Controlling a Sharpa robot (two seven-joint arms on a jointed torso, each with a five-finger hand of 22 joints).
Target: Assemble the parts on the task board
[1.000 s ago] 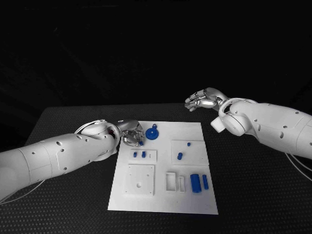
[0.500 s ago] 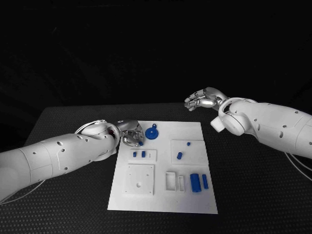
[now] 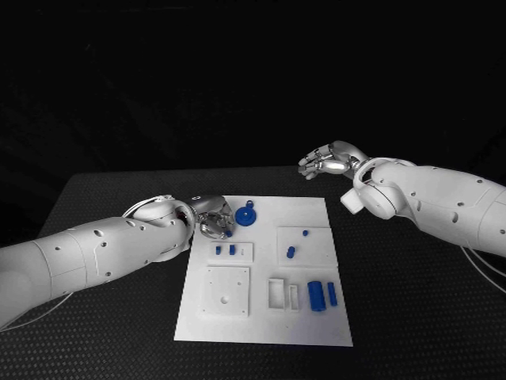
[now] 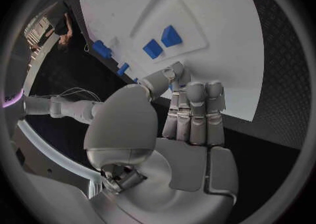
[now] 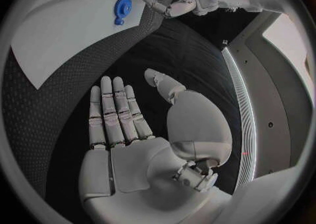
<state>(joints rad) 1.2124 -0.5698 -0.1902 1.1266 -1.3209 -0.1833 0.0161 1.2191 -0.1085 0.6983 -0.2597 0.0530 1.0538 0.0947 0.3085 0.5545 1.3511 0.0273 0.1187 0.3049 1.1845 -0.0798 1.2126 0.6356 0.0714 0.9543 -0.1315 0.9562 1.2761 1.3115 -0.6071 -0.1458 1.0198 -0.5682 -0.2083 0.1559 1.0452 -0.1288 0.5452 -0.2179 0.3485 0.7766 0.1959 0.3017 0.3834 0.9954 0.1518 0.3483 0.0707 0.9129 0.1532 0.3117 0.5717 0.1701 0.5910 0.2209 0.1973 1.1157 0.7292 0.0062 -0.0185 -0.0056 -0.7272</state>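
While you compare against a second ago, nothing has shifted: left hand (image 3: 213, 215) sits at the task board's (image 3: 310, 332) far-left edge, fingers (image 4: 195, 109) curled, perhaps pinching a small blue part. Right hand (image 3: 330, 161) hovers past the board, released, empty. Blue gear (image 3: 247, 215) lies just beside the left hand; assembly stalled.

The left hand (image 3: 213, 216) covered the task board's (image 3: 264, 324) far left corner. Whether its fingertips (image 4: 175, 72) held a small blue part could not be told; the arm hid them from above.
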